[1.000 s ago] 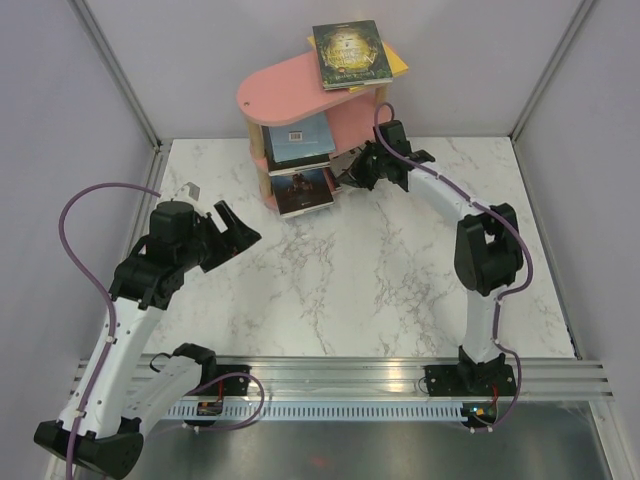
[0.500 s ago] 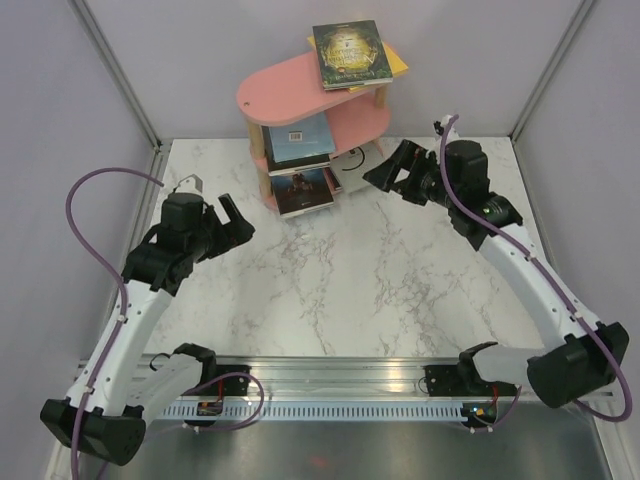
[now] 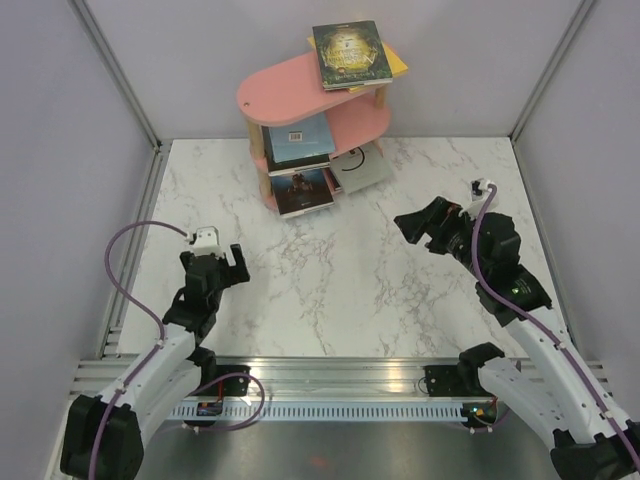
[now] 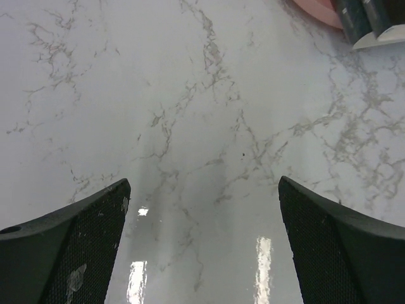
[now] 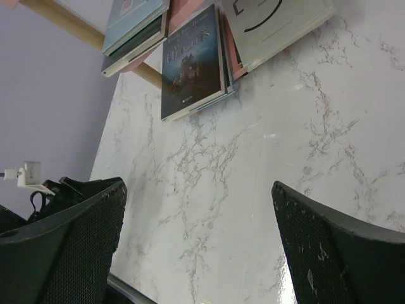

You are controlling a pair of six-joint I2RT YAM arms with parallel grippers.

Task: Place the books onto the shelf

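The shelf (image 3: 290, 85) with pink oval boards stands at the back of the table. A dark green-gold book (image 3: 348, 52) lies on its top board over a yellow one (image 3: 397, 62). A blue book (image 3: 300, 138) sits on the middle board. On the bottom board lie a dark fantasy book (image 5: 193, 60) and a pale grey-green book (image 5: 278, 28), both sticking out over its edge. My left gripper (image 4: 202, 183) is open over bare marble near the front left. My right gripper (image 5: 197, 185) is open at mid right, well short of the shelf, with nothing in it.
Marble tabletop (image 3: 340, 280) stretches between the arms and the shelf. Grey walls close in the back and sides. A metal rail (image 3: 350, 375) runs along the near edge. The left arm's wrist (image 5: 63, 190) shows at the lower left of the right wrist view.
The right gripper has opened at the shelf's bottom board and pulled back to the right and nearer. The left arm has drawn back toward the near edge.
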